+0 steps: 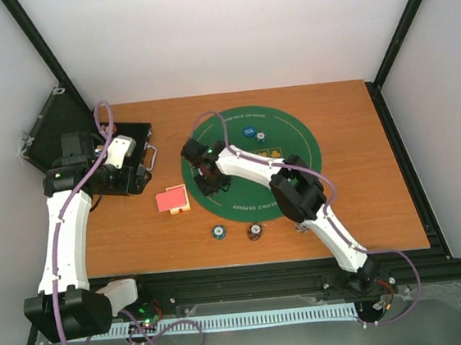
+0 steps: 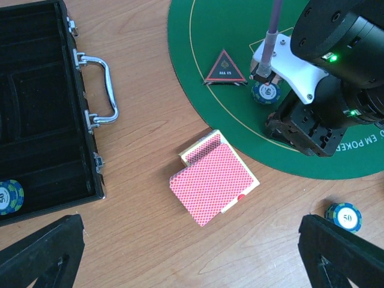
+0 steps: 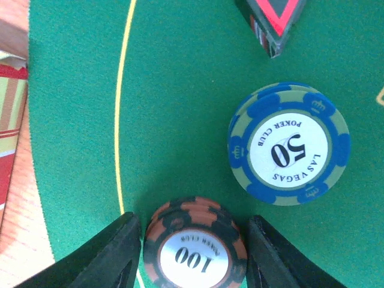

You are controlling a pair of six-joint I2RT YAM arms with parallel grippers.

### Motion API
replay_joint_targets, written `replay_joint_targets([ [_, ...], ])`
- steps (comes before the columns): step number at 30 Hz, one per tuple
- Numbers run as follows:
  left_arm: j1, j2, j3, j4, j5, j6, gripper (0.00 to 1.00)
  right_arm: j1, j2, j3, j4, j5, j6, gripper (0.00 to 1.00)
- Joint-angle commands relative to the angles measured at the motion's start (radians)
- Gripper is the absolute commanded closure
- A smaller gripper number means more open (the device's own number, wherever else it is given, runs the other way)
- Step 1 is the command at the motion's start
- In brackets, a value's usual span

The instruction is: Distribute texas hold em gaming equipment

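On the green felt mat point(image 3: 180, 90), a brown-and-black stack of 100 poker chips point(image 3: 195, 246) sits between the fingers of my right gripper point(image 3: 195, 252). The jaws stand close on both sides with slim gaps, so it is open. A blue 50 chip stack point(image 3: 288, 144) and the dark triangular button point(image 3: 273, 18) lie just beyond. The red-backed cards point(image 2: 215, 180) rest on the wood beside the mat. My left gripper point(image 2: 191, 222) hovers wide open above the table near the cards, holding nothing.
The black case point(image 2: 36, 90) lies open at the left with a stack of chips inside. Three stacks of chips point(image 1: 218, 233) point(image 1: 255, 232) sit on the wood near the front edge. A blue round button point(image 1: 248, 132) lies on the mat's far side.
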Motion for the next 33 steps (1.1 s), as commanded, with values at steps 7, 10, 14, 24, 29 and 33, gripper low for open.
replay_joint_targets([
  [7,0.005,-0.004,0.019,0.011,0.016,0.014,0.0,-0.003,-0.044,-0.021,-0.016,0.017,0.037,0.35],
  [10,0.005,-0.001,0.016,0.011,0.015,0.017,0.0,0.0,-0.129,-0.087,-0.007,0.027,0.049,0.32],
  [14,0.005,-0.004,0.013,0.01,0.022,0.019,0.0,0.016,-0.306,-0.247,0.032,0.044,0.077,0.22],
  [24,0.005,-0.011,0.015,0.003,0.041,0.02,0.0,0.148,-0.692,-0.824,0.133,0.114,0.239,0.1],
  [29,0.005,-0.012,0.025,-0.002,0.049,0.013,0.0,0.173,-0.788,-0.973,0.174,0.101,0.287,0.08],
  [33,0.005,-0.012,0.034,-0.007,0.048,0.006,0.0,0.181,-0.806,-1.017,0.2,0.08,0.29,0.09],
])
